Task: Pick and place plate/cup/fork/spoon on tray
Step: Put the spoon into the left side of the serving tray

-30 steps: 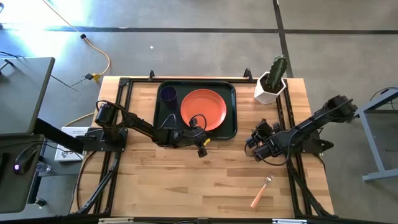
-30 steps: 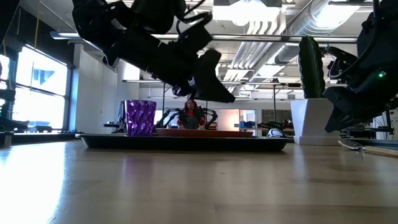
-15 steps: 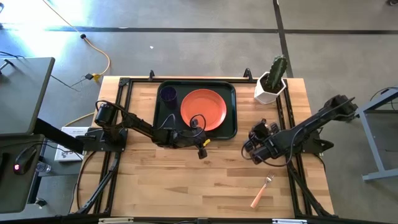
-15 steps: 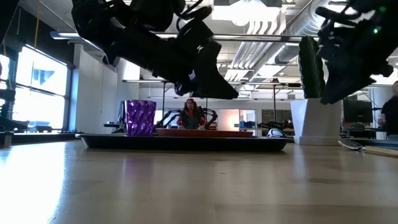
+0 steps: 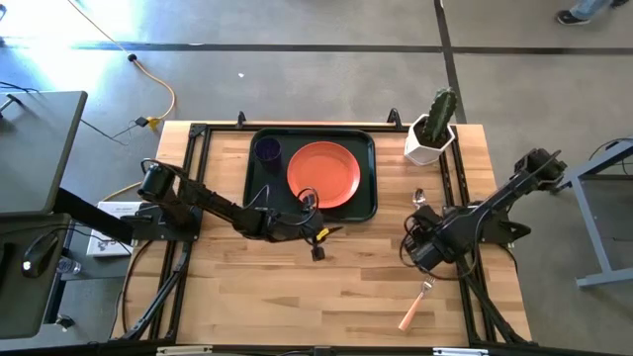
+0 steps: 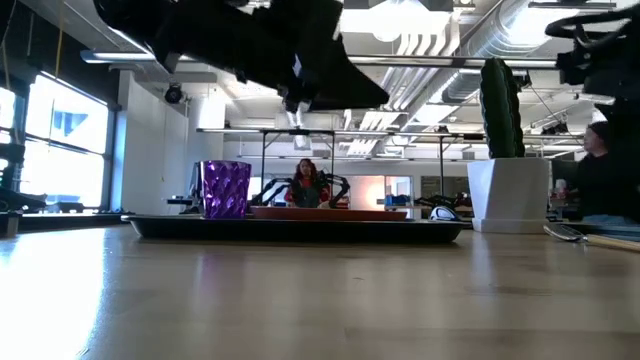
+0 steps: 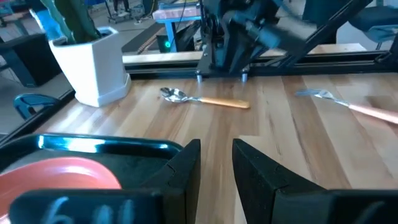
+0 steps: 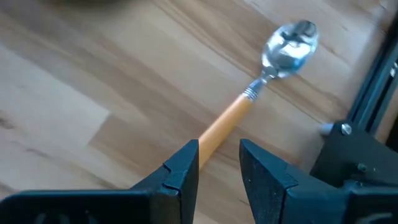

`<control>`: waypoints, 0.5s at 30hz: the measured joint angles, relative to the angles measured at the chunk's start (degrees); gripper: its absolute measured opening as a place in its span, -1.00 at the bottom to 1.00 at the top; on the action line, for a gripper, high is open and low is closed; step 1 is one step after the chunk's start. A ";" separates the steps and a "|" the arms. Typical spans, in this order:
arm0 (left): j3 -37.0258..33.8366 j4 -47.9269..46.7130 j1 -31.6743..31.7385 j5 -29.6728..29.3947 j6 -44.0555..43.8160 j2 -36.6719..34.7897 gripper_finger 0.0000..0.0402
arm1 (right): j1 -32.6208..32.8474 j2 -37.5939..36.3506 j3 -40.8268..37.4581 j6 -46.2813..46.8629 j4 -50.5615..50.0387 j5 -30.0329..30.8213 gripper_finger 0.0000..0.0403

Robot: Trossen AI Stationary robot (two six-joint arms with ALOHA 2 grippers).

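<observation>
I have the right gripper (image 8: pixel 219 165) low over the spoon (image 8: pixel 261 87), fingers (image 8: pixel 180 168) apart with a narrow gap, the wooden handle running up into that gap. Can't tell whether they touch the handle yet; nothing is clamped. Spoon lies flat on the table (image 5: pixel 297 287), silver bowl pointing away from the gripper toward the black frame rail. From above only the spoon bowl (image 5: pixel 418 197) shows, just past the right gripper (image 5: pixel 427 247), between the tray and the right rail

Left gripper (image 7: pixel 216 163) hangs above the tray's near edge, toward its right end, fingers (image 7: pixel 186 165) slightly apart, holding nothing. From above it sits at the tray's front rim (image 5: pixel 315 232)

Tray (image 5: pixel 368 203) is at the far middle of the table. Plate (image 5: pixel 322 174) is already in it, right of centre, lying flat. Cup (image 5: pixel 267 150) stands upright in the tray's far left corner, apart from the plate. Low view confirms: cup (image 6: pixel 225 188) upright at the left, plate (image 6: pixel 330 212) edge just above the tray (image 6: pixel 300 229) rim

Fork (image 5: pixel 415 304) is still on the table, near right, tines pointing toward the right gripper, handle toward the front edge, well apart from the tray. Left wrist view has the spoon (image 7: pixel 202 99) and the fork (image 7: pixel 348 104) lying apart on the wood

White pot with cactus (image 5: pixel 433 129) stands at the far right corner, off the tray
</observation>
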 joint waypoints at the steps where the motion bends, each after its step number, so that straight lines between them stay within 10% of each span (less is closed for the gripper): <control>1: 0.00 -0.17 -0.27 -0.47 0.14 -0.30 -0.59 | 0.35 0.00 -0.69 1.47 0.00 0.02 -0.47; 15: -0.02 -1.52 -0.54 -1.06 -4.38 -0.20 -0.59 | 0.96 0.35 -3.04 8.71 0.59 8.11 -0.47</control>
